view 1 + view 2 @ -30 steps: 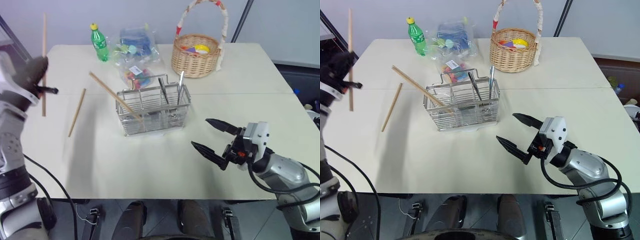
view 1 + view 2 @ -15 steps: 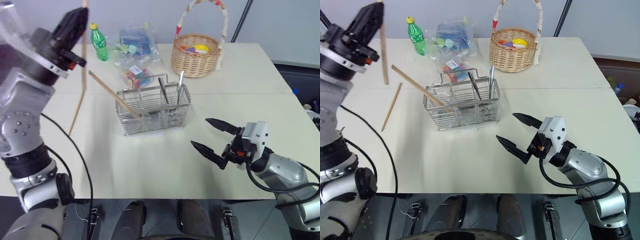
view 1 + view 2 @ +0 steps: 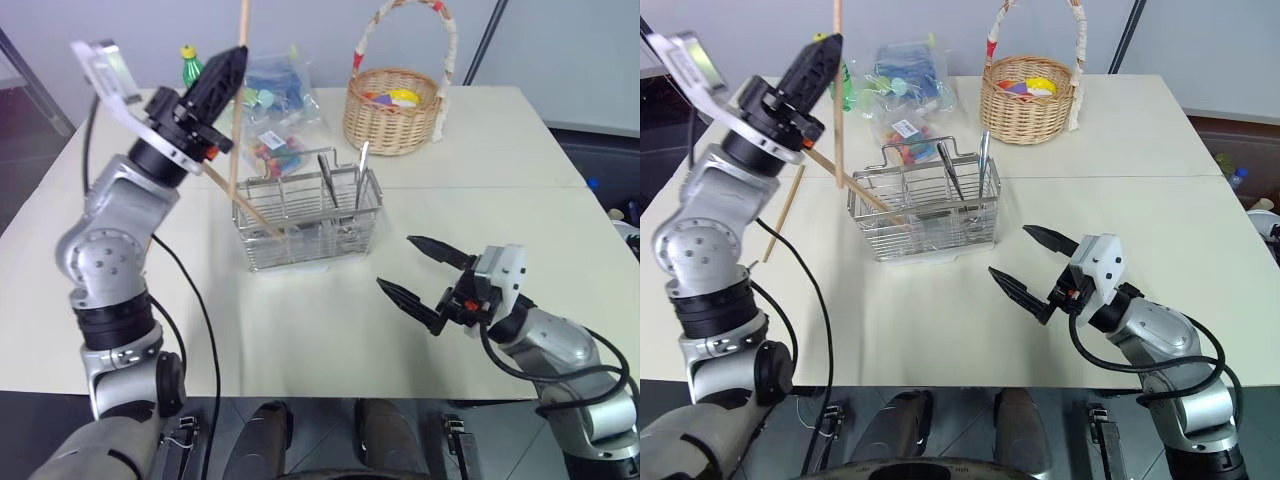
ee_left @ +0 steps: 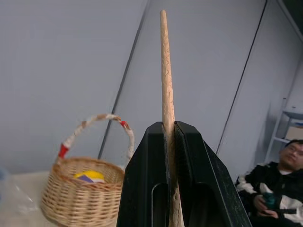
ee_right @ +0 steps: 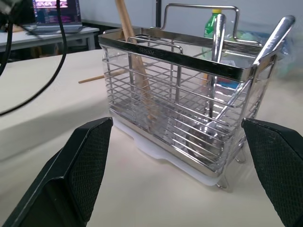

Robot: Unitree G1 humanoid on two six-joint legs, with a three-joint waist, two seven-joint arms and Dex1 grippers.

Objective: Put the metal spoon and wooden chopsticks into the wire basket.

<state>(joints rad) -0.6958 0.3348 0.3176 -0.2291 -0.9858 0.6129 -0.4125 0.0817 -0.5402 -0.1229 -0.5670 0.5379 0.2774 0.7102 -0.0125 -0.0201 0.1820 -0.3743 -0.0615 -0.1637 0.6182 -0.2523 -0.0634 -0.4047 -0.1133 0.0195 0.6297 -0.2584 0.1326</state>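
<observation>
on the table [image 3: 520, 200] the wire basket [image 3: 307, 222] already holds the metal spoon [image 3: 360, 173] and 1 leaning chopstick [image 3: 240, 200]. the left gripper [image 3: 226, 70] pinches another upright beside it; 1 chopstick [image 3: 785, 211] lies left. the right gripper [image 3: 425, 276] waits spread.

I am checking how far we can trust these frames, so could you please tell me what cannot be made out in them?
- Held chopstick: its top is cut off by the upper edge of both eye views; its lower part is hidden between the left pincer's fingers in the left wrist view.
- Chopstick lying on the table: mostly hidden behind the left arm in the left eye view.
- Wicker basket: contents too small to identify.
</observation>
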